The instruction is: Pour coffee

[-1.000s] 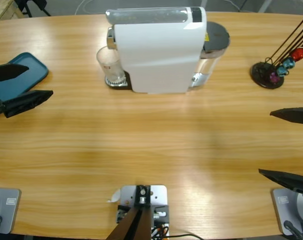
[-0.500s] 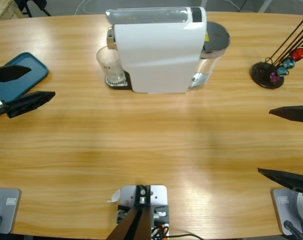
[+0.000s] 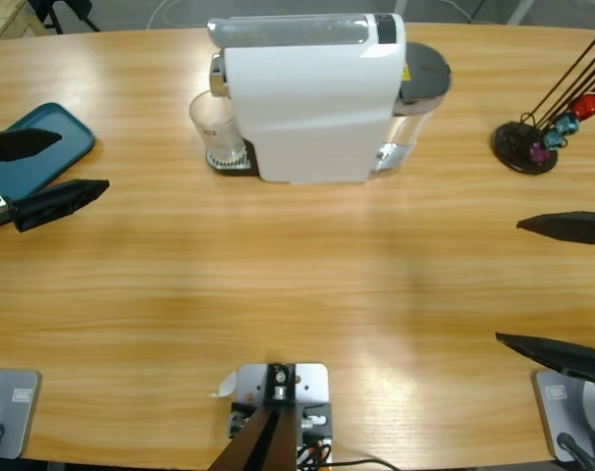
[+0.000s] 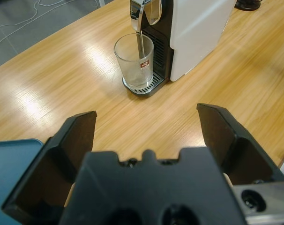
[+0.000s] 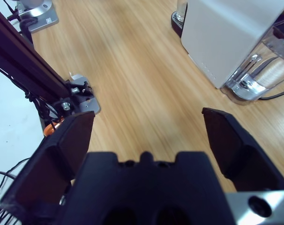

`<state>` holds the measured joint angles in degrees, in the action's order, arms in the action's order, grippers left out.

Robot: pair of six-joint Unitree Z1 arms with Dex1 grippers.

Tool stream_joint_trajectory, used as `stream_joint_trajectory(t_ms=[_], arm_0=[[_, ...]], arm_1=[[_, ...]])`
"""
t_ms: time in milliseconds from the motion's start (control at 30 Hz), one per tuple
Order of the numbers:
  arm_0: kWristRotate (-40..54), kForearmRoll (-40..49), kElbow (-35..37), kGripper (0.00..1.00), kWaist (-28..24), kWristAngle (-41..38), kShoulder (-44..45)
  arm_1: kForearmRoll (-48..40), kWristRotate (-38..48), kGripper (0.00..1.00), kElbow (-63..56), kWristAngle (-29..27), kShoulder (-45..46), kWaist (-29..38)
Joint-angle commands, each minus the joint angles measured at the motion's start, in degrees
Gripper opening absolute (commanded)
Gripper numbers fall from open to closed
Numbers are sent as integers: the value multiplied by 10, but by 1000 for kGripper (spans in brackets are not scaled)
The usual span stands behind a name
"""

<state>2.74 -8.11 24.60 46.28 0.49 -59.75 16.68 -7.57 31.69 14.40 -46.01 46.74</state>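
White box-shaped coffee machine (image 3: 312, 98) sits at 12 o'clock on the long wooden surface (image 3: 278, 275), spout end facing 9 o'clock, with a grey-lidded clear water tank (image 3: 415, 93) on its 3 o'clock side. Clear drinking glass (image 3: 217, 130) stands upright on the machine's black drip tray under the chrome spout (image 4: 144, 11); in the left wrist view the glass (image 4: 134, 61) looks empty, with a small red mark on its wall. Left claw (image 3: 42, 172) at 9 o'clock, jaws spread wide, gripping nothing, partly over a teal rounded plastic tray (image 3: 37, 147). Right claw (image 3: 553, 285) at 3 o'clock, also wide open and empty, well apart from the machine. Black round stand with thin rods and coloured capsules (image 3: 538, 137) at 2 o'clock.
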Motion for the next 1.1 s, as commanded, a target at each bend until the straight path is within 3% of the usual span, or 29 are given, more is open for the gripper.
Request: stream_joint_trajectory(t_ms=[33,1100], arm_0=[[5,-6,-15,936,4,-9,-26],[6,-6,-15,936,4,-8,-24]], arm_1=[[-5,-5,1000,-20,13,-16,5],[-7,-5,1000,-18,15,-28,5]])
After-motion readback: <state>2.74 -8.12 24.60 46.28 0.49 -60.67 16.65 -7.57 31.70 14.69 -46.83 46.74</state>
